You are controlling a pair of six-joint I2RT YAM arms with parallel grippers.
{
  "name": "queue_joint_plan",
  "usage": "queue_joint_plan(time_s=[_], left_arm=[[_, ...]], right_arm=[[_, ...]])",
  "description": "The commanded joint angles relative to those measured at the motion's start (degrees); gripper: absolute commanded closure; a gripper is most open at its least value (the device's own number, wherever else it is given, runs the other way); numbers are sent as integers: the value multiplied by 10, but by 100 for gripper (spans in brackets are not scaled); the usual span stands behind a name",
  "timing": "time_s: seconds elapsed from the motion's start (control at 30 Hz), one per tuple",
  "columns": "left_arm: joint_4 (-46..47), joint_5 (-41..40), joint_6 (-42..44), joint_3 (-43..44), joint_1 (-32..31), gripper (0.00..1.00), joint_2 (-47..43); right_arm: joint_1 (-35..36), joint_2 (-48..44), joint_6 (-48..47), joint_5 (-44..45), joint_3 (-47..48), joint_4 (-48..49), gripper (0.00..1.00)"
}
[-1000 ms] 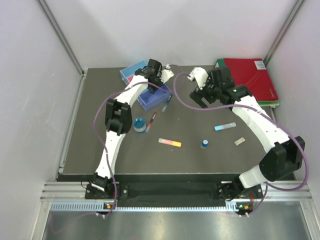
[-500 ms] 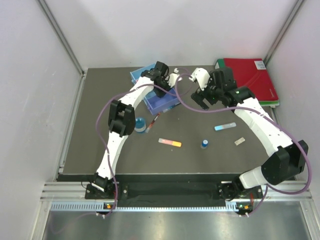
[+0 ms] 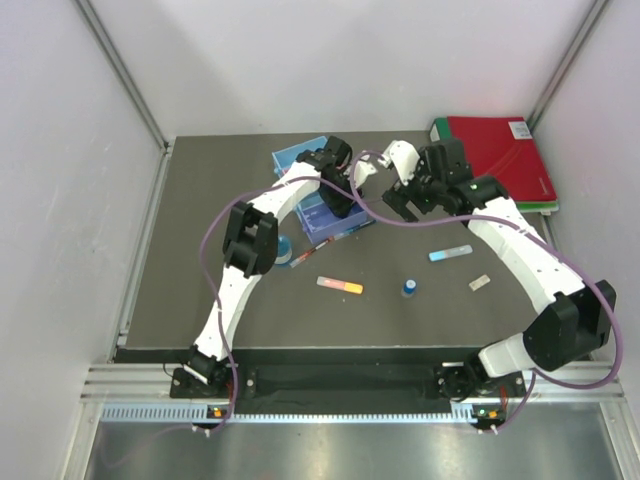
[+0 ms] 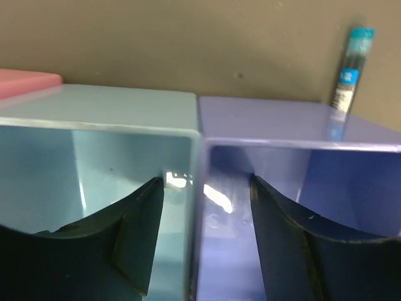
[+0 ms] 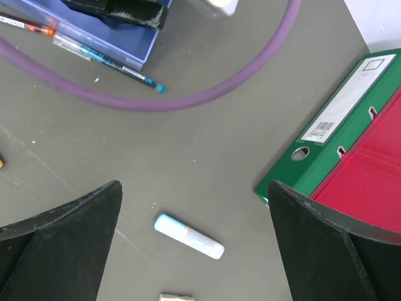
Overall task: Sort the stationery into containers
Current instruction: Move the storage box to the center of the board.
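The containers (image 3: 298,157) are a joined row of bins at the back middle. My left gripper (image 3: 337,192) reaches down into them. In the left wrist view its jaws stand apart astride the wall between the light blue bin (image 4: 94,106) and the purple bin (image 4: 282,119), gripping nothing. A dark pen (image 4: 351,69) lies just beyond the purple bin. My right gripper (image 3: 402,196) is open and empty above the table, with the light blue bar (image 5: 188,236) below it. A blue roll (image 3: 284,248), a pink-orange bar (image 3: 340,286), a blue-capped bottle (image 3: 410,288) and a pale tag (image 3: 480,283) lie loose.
Red and green binders (image 3: 505,150) lie at the back right; the green one's spine (image 5: 338,144) shows in the right wrist view. A purple cable (image 5: 188,100) hangs across that view. Red and teal pens (image 3: 318,243) lie against the bins' near side.
My left gripper has swung to the right and the row of bins has slid right with it. The pens have shifted along. The right arm has barely moved.
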Motion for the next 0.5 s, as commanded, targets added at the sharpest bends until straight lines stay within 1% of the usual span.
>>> queue_joint_plan(time_s=[0.0, 0.17, 0.27, 0.47], left_arm=[[57, -16, -21, -14, 8, 37, -23], [78, -31, -26, -14, 9, 38, -52], [98, -38, -27, -35, 9, 38, -75], [111, -28, -39, -44, 10, 37, -121]], right_arm=[[-2, -19, 9, -9, -3, 12, 0], [-2, -20, 12, -10, -10, 15, 0], [-2, -21, 15, -10, -15, 19, 0], [-2, -18, 19, -11, -14, 23, 0]])
